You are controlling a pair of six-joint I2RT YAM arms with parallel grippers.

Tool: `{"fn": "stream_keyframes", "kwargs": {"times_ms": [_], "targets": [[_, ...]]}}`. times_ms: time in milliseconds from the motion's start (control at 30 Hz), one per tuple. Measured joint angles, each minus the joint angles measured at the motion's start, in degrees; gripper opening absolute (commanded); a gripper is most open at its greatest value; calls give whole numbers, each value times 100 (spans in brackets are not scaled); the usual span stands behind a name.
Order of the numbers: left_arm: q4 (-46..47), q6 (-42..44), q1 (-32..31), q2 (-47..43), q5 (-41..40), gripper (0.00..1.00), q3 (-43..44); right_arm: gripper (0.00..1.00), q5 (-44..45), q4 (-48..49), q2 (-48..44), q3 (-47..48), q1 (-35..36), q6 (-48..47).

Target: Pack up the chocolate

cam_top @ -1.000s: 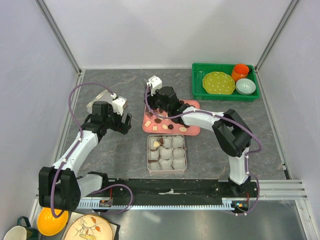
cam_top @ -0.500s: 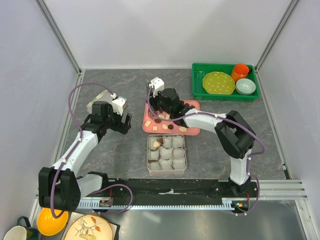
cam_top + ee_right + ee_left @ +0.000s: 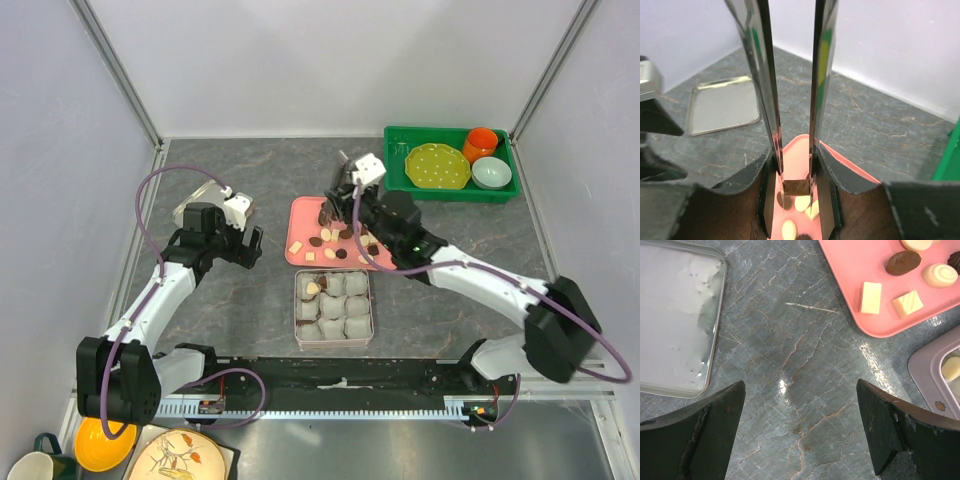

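Several dark brown and cream chocolates point(image 3: 335, 245) lie on a pink tray point(image 3: 300, 215). My right gripper point(image 3: 328, 212) carries two long metal blades, shut on a square brown chocolate point(image 3: 797, 187) held above the tray's back part. Other pieces point(image 3: 802, 202) lie on the tray below it. A metal box point(image 3: 333, 305) of white paper cups stands in front of the tray, and its back-left cup holds a piece point(image 3: 313, 288). My left gripper point(image 3: 245, 245) is open and empty over bare table left of the tray point(image 3: 860, 270). The left wrist view also shows chocolates point(image 3: 903, 262).
A flat silver lid point(image 3: 675, 320) lies at the left behind my left arm and also shows in the right wrist view point(image 3: 722, 102). A green bin point(image 3: 400, 180) at the back right holds a yellow-green plate, an orange cup and a pale bowl.
My right arm has swung right and risen off the tray's left part, and its blades now hold a brown square chocolate. My left arm has not moved.
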Motion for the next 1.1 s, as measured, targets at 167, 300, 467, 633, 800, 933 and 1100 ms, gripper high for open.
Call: {"fn": "stream_keyframes", "kwargs": {"times_ms": [167,300,467,633,800,933,1100], "targets": [[0,0,0,-20,-7,99,0,35,4,-396,-1294,-658,24,9],[0,0,0,-20,-9,99,0,35,11,-1003,-2245,-1123,151,52],[-2,0,0,-20,-7,99,0,36,0,-1661,-2944,-1436,367,125],[-4,0,0,-20,-7,99,0,38,-11,-2087,-3080,-1530,579,177],[-11,0,0,-20,-7,99,0,42,-28,-2170,-2964,-1633,647,203],[-28,0,0,-20,-9,99,0,46,-26,-2149,-2857,-1792,647,212],[-28,0,0,-20,-9,99,0,47,-17,-2103,-2763,-1902,647,223]]}}
